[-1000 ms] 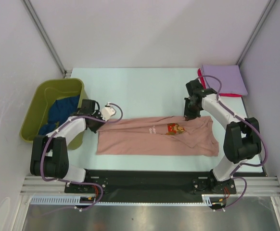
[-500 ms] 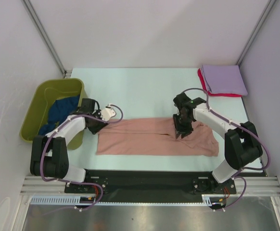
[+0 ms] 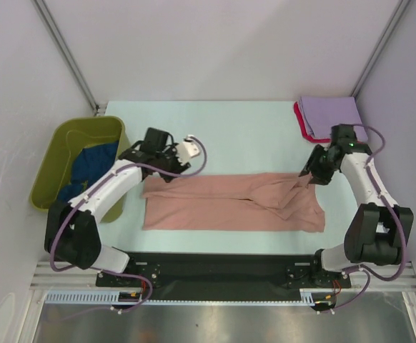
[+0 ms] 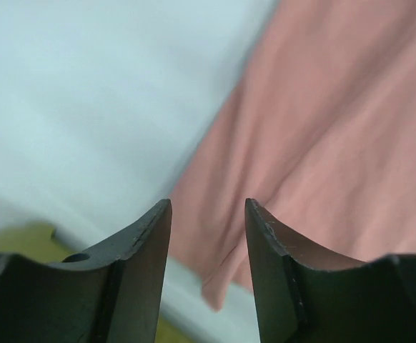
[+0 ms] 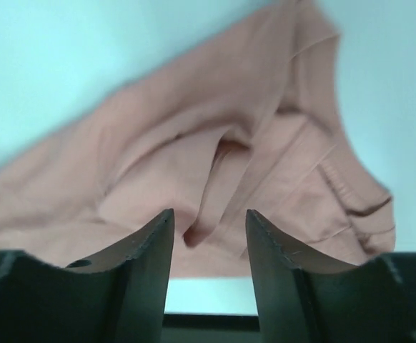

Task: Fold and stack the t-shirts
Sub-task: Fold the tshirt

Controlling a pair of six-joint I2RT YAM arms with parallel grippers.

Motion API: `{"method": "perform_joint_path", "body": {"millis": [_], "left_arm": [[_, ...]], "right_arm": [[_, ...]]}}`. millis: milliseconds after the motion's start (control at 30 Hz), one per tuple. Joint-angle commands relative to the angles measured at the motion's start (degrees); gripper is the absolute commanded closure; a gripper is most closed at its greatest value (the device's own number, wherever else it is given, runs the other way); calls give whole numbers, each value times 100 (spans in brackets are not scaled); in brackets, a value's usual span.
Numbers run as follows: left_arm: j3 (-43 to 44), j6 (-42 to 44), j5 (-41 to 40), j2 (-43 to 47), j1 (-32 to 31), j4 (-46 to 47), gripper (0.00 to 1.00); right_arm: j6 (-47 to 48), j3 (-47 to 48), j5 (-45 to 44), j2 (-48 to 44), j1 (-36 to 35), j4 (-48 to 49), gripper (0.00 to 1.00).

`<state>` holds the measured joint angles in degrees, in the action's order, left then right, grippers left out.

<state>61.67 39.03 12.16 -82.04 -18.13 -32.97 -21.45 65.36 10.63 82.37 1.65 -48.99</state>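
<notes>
Lying folded, salmon-pink t-shirt [image 3: 215, 204], left pincer [image 4: 208, 209] parted

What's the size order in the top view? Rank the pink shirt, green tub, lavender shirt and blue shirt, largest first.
1. Salmon-pink shirt, partly folded.
2. Olive-green tub.
3. Lavender shirt, folded, and dark blue shirt look close; the blue one is partly hidden in the tub, so I won't rank them.
</notes>
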Motion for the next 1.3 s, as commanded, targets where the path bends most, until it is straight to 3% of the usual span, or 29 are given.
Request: {"method": "perform_joint_path", "body": {"millis": [0, 200, 433, 667, 767, 1067, 1200, 1267], "left_arm": [[363, -474, 77, 101, -874, 150, 49], [1240, -501, -425, -1066, -2518, 633, 49], [2586, -791, 66, -2851, -3985, 1282, 50], [3701, -1441, 716, -4020, -4278, 1443, 48], [3896, -1415, 586, -4320, -4374, 1469, 48], [3528, -1099, 427, -4268, -4374, 1056, 70], [3483, -1178, 409, -4233, -4374, 1170, 93], [3554, -1283, 497, -4206, -4374, 1170, 100]], "right_arm": [[-403, -129, 404, 33, 729, 697, 49], [-702, -252, 764, 718, 1364, 1462, 47], [-886, -734, 1256, 1132, 1338, 1813, 44], [-904, -928, 1274, 1115, 1224, 1858, 42], [-905, -1008, 1327, 1132, 1241, 1937, 44], [-992, -1096, 1450, 1159, 1153, 2078, 57], [-940, -1078, 1415, 1115, 1162, 1982, 60], [-896, -1087, 1380, 1054, 1180, 1920, 64]]}}
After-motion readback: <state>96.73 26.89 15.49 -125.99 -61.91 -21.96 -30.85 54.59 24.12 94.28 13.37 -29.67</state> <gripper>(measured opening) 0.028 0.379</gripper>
